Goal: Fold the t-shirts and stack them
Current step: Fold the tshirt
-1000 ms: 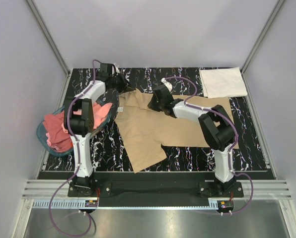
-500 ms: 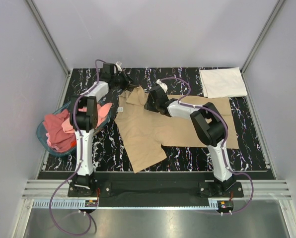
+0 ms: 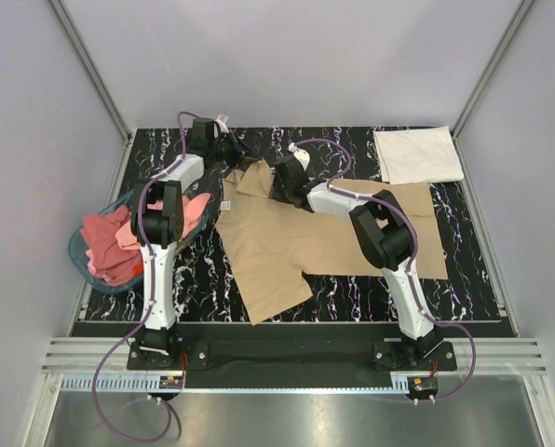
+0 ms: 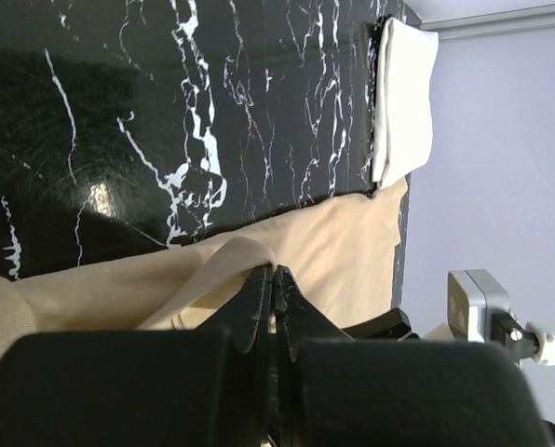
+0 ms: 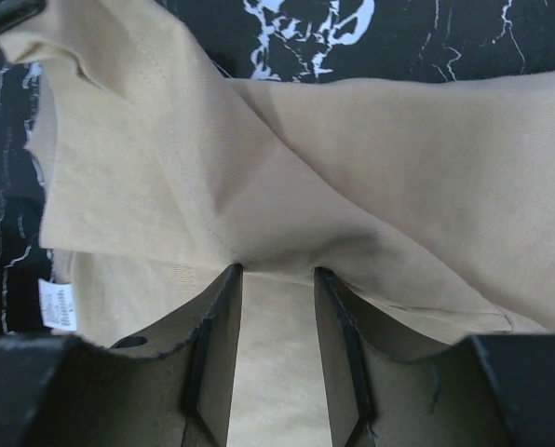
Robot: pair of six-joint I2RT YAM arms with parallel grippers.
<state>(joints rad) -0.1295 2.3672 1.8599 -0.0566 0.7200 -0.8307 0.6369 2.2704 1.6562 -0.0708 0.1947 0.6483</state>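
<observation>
A tan t-shirt (image 3: 296,237) lies spread over the middle of the black marble table (image 3: 352,144), its white neck label (image 3: 227,205) at the left. My left gripper (image 3: 238,158) is shut on a raised fold of the tan t-shirt (image 4: 203,279) at its far left corner. My right gripper (image 3: 274,191) rests on the same shirt just right of there. Its jaws stand open with the fingertips (image 5: 231,272) pushed against a crease of the tan cloth (image 5: 259,168). A folded white t-shirt (image 3: 417,154) lies at the far right corner.
A translucent blue basket (image 3: 80,256) at the table's left edge holds pink and red t-shirts (image 3: 105,237). Grey walls close in the back and both sides. The folded white t-shirt (image 4: 403,102) also shows in the left wrist view.
My right gripper has moved down and left onto the tan shirt, and its jaws have opened. The left gripper has drawn the held corner a little right and back.
</observation>
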